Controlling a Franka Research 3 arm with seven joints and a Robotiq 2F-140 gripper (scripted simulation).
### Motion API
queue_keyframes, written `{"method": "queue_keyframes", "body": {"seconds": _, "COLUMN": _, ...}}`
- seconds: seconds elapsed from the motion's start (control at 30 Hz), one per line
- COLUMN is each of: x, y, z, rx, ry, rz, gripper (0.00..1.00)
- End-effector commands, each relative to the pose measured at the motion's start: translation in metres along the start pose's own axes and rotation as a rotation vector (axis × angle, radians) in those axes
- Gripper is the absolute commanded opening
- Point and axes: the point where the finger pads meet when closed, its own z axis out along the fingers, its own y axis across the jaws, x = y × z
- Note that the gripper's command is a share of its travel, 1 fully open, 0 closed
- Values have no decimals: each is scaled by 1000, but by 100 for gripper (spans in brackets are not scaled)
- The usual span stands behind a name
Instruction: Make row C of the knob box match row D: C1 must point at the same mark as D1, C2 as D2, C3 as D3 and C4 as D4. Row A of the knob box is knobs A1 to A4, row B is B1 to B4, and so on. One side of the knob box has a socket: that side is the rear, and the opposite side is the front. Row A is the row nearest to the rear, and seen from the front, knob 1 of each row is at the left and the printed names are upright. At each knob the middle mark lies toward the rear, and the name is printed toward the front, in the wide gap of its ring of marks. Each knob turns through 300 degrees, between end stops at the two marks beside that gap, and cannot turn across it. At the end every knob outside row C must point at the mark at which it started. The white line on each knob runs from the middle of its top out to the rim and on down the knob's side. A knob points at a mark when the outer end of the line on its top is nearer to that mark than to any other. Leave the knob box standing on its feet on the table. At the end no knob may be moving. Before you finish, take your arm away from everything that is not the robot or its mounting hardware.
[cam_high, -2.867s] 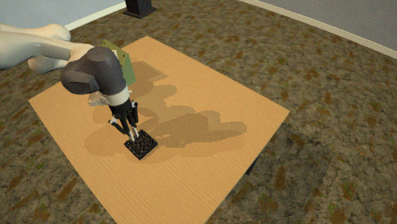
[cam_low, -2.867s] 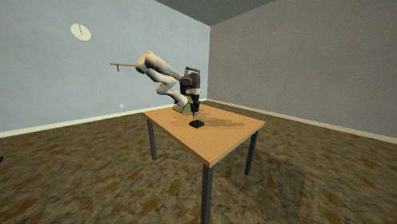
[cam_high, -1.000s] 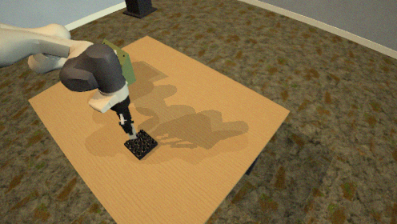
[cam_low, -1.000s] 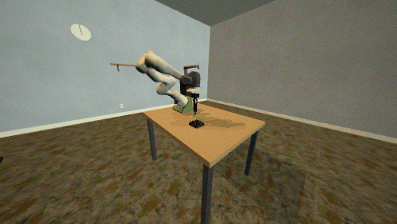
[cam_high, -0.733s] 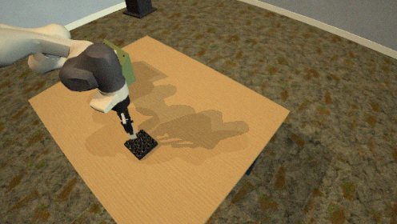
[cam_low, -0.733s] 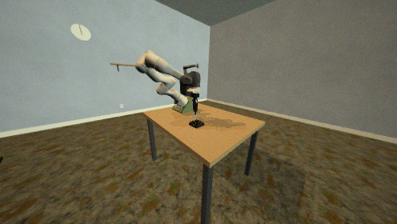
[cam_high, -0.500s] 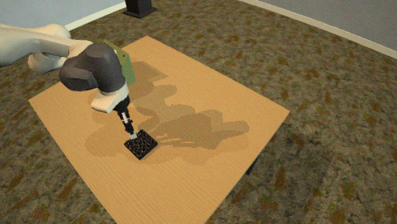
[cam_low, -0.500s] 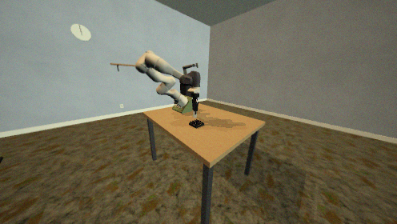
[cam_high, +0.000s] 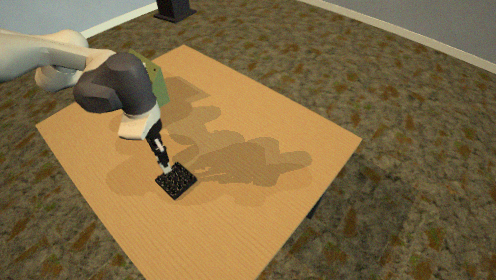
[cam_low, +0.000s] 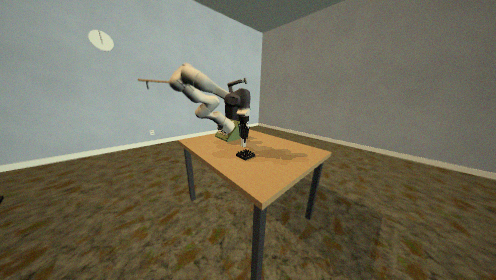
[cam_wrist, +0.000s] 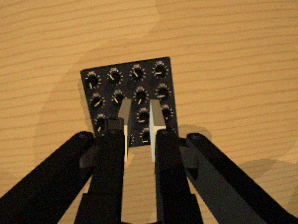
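One knob box (cam_wrist: 133, 99), sixteen knobs, two narrowed fingers above it.

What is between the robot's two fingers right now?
In the wrist view, a knob of the knob box sits between the gripper's fingers.

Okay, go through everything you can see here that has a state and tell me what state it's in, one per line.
Knob box: standing flat on the table, under the gripper.
Gripper: fingers narrowly spaced, either side of a knob near the box's edge; whether they grip it is unclear.
Knobs: turned to different angles, as their white lines show.
Table: upright on its legs.
Arm: bent over, wrist pointing down.
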Motion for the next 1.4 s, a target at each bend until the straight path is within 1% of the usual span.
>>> {"method": "queue_keyframes", "body": {"seconds": 0.0, "x": 1, "y": 0, "z": -2, "rx": -6, "ry": -7, "rz": -156, "gripper": 12}}
{"method": "queue_keyframes", "body": {"seconds": 0.17, "x": 1, "y": 0, "z": -3, "rx": -6, "ry": -7, "rz": -218, "gripper": 12}}
{"method": "queue_keyframes", "body": {"seconds": 1.37, "x": 1, "y": 0, "z": -3, "rx": -6, "ry": -7, "rz": -218, "gripper": 12}}
